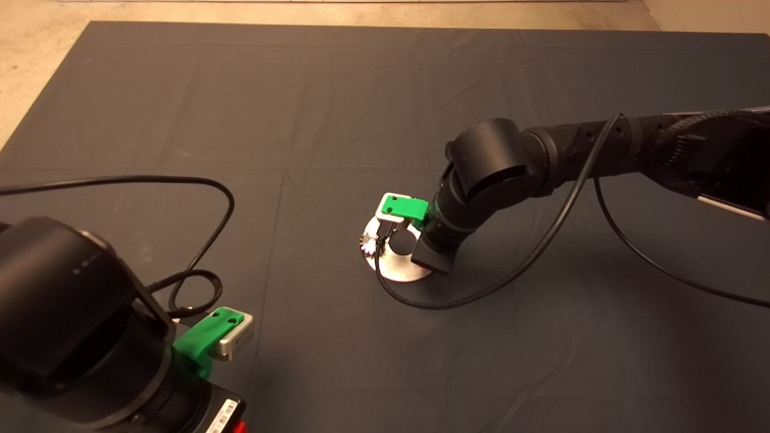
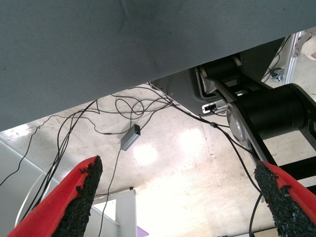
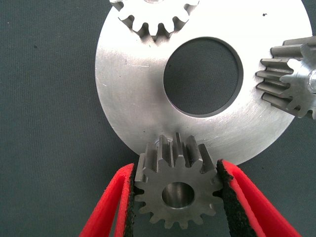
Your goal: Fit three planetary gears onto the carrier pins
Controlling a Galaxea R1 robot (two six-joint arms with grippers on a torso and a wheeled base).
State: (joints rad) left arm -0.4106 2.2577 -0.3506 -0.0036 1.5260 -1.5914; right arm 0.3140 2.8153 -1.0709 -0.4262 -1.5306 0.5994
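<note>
The carrier disc (image 3: 133, 89), flat silver with a large centre hole, lies on the dark mat. One planetary gear (image 3: 153, 17) sits on it at the far rim, and a second (image 3: 289, 79) sits at another rim spot with a carrier pin (image 3: 312, 79) showing in its centre. My right gripper (image 3: 177, 168) is shut on a third gear (image 3: 175, 190), held flat over the disc's near edge, with silver metal showing through its hole. In the head view that gripper (image 1: 380, 237) hangs over the disc (image 1: 400, 270). My left gripper (image 1: 231, 337) is parked at the lower left, its fingers (image 2: 81, 185) wide apart.
A black cable (image 1: 481, 291) from the right arm loops on the mat just below the disc. Another cable (image 1: 198, 240) curls beside the left arm. The left wrist view looks past the mat's edge at floor, cables (image 2: 98, 123) and part of the robot's base (image 2: 266, 113).
</note>
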